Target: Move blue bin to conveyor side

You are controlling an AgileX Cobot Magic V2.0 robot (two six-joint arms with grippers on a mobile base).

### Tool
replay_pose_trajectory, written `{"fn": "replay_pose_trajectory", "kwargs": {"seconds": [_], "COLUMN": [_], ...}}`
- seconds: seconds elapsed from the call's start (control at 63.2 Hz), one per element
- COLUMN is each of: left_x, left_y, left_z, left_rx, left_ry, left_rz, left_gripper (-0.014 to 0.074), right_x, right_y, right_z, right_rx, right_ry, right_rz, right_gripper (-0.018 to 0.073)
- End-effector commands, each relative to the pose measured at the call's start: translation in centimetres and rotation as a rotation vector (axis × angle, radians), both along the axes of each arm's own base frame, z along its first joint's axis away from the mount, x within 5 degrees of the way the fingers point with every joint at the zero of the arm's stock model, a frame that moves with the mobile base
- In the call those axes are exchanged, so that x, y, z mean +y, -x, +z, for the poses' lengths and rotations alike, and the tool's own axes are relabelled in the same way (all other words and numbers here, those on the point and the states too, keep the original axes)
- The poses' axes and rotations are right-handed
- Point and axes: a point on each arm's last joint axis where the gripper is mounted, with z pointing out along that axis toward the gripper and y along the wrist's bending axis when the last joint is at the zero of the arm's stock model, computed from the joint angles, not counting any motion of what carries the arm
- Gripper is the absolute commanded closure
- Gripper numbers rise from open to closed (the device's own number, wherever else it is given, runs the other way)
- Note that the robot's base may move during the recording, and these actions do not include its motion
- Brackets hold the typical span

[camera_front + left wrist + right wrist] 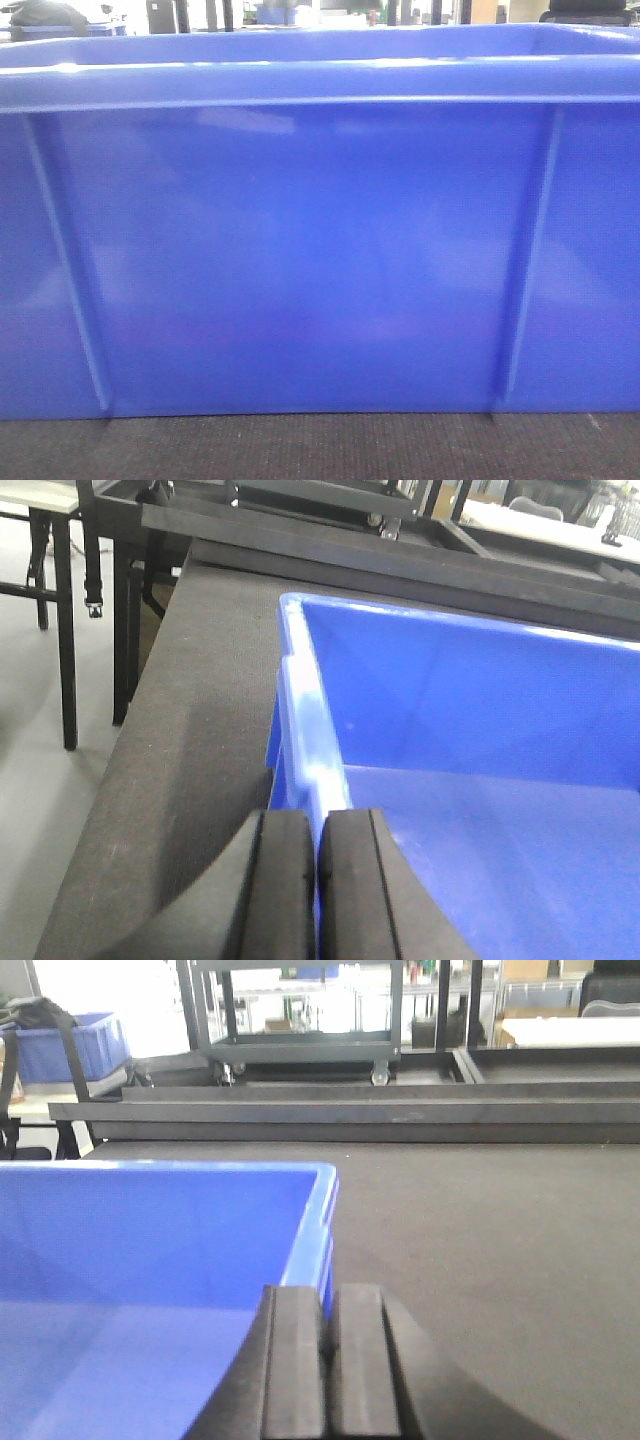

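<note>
The blue bin (320, 250) fills the front view, its near wall resting on the dark woven conveyor (320, 448). In the left wrist view my left gripper (318, 880) is shut on the bin's left rim (305, 720), with the conveyor (190, 740) beside it. In the right wrist view my right gripper (328, 1370) is shut on the bin's right rim (318, 1220), and the conveyor (490, 1250) stretches to the right. The bin's inside looks empty.
A raised dark frame rail (350, 1112) runs along the conveyor's far edge. A black wheeled cart (300, 1020) and another blue crate (75, 1045) stand behind. The conveyor's left edge drops to the floor (40, 780) beside table legs (65, 630).
</note>
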Motion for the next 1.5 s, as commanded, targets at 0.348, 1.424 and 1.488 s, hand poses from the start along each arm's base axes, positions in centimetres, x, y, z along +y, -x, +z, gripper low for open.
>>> {"fn": "replay_pose_trajectory", "kwargs": {"seconds": [0.348, 1.424, 1.488], "left_x": [0.3, 0.3, 0.3], "left_y": [4.8, 4.8, 4.8], "left_z": [-2.2, -2.2, -2.2], "left_rx": [-0.249, -0.251, -0.251], "left_ry": [0.005, 0.006, 0.006], "left_rz": [0.000, 0.001, 0.001], "left_gripper": [0.0584, 0.0584, 0.0584], "right_x": [-1.0, -0.5, -0.6], "right_y": [3.6, 1.3, 0.9], "right_z": [-2.7, -7.9, -8.9], "right_rx": [-0.116, -0.129, -0.130], "right_ry": [-0.010, 0.090, 0.074], "right_rz": [-0.014, -0.078, -0.108], "right_gripper": [0.0642, 0.0642, 0.0642]}}
